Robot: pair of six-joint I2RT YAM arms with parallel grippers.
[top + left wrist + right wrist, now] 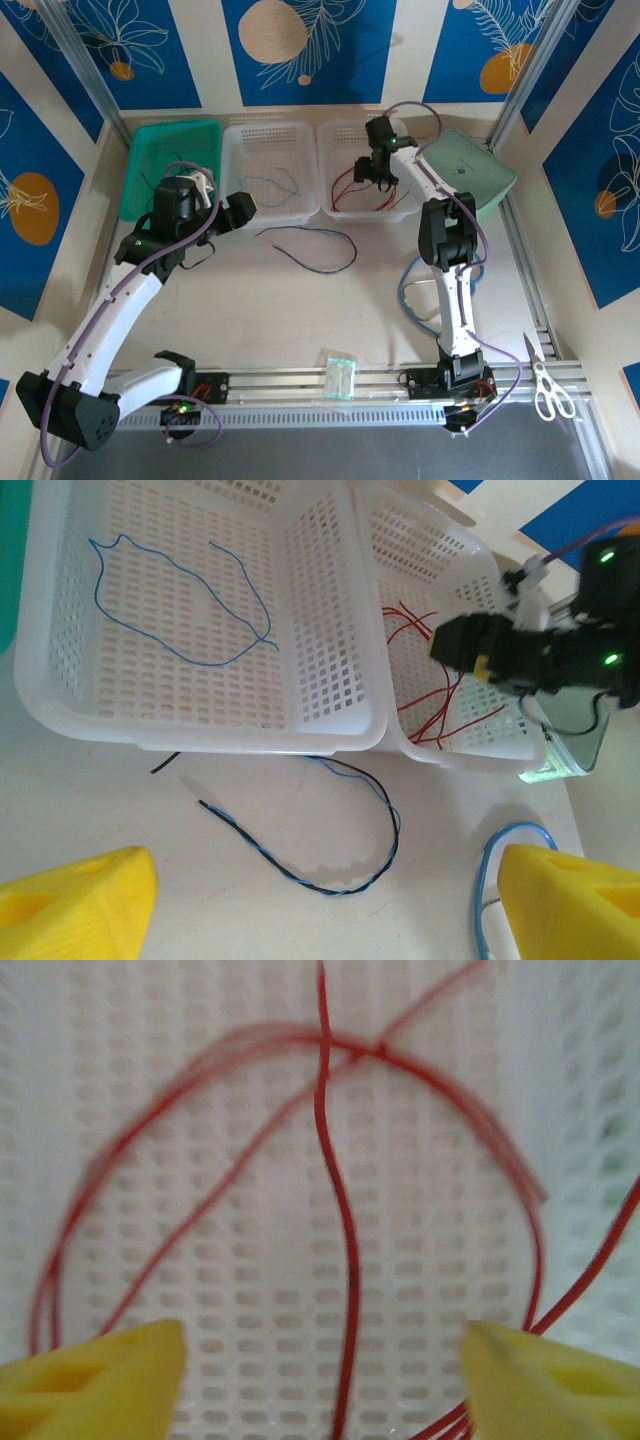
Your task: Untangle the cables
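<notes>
On the bench, three baskets stand in a row along the far side: a green basket, a middle white basket and a right white basket. We see the two arms reaching toward them from the near edge.

The right gripper hangs over the right white basket, jaws spread wide and holding nothing. The left gripper hovers high above the bench in front of the middle white basket, jaws likewise released and empty.

Below the right jaws lie the red cables, looped loosely on the basket floor, with one strand running straight up the wrist view, about midway between the fingertips. A single blue cable sprawls alone in the middle white basket.

The twisted black-and-blue pair rests on the bench, touching the front of the middle basket at one end. It curves in an arc just ahead of the left jaws, its long axis running across their opening. We judge both arms about equally near to it, and this pair the work remaining.
</notes>
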